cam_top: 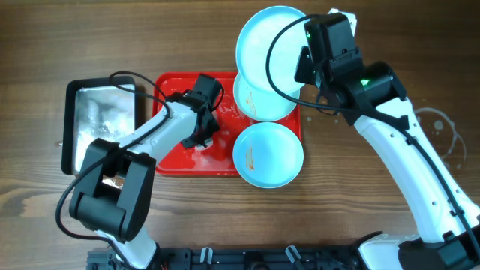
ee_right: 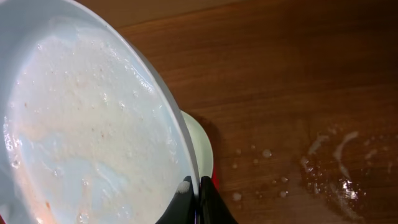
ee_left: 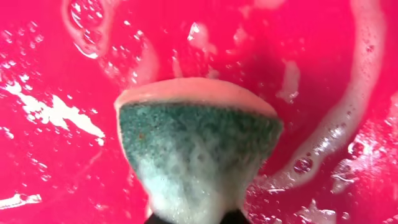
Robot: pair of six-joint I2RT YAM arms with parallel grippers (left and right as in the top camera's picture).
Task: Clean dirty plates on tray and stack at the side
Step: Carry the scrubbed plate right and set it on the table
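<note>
My right gripper [cam_top: 304,56] is shut on the rim of a light-cyan plate [cam_top: 268,41], held above the red tray's [cam_top: 174,161] far right corner. In the right wrist view that plate [ee_right: 87,124] is wet and soapy, pinched between the fingers [ee_right: 198,186]. Two more plates lie on the tray's right side: one [cam_top: 259,101] partly under the held plate, one [cam_top: 268,155] at the front, both with orange smears. My left gripper [cam_top: 202,135] is shut on a foamy green sponge [ee_left: 199,149] pressed on the wet tray floor [ee_left: 56,56].
A black-rimmed metal tray [cam_top: 101,120] lies left of the red tray. Water drops and foam wet the wooden table [ee_right: 336,174] at the right. The tray floor carries soap suds [cam_top: 229,112].
</note>
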